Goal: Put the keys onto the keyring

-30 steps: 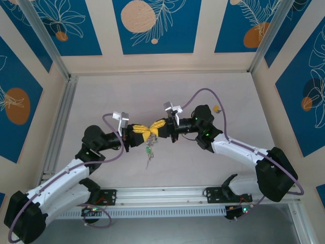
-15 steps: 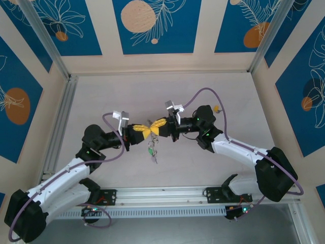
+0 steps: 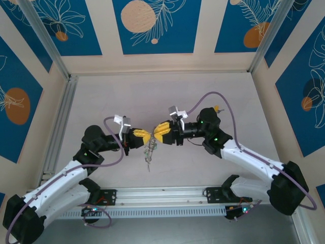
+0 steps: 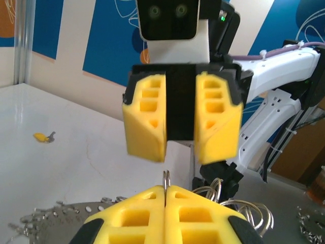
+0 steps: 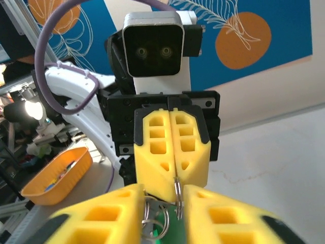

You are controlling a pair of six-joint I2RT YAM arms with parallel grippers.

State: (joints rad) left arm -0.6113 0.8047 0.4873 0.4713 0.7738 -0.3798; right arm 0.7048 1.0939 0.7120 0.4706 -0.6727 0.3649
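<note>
Yellow-padded left tool clamps the thin grey wire keyring aloft over the pale tabletop, a green-headed key beside it, presumably so the right tool, fingers spread, can work it.

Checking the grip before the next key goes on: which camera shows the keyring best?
Right wrist: the keyring wire sits pinched in the shut left gripper, loops and a green key hanging below it. Left wrist catches a wire tip and some loops; the top view, a tiny dangling bunch.
</note>
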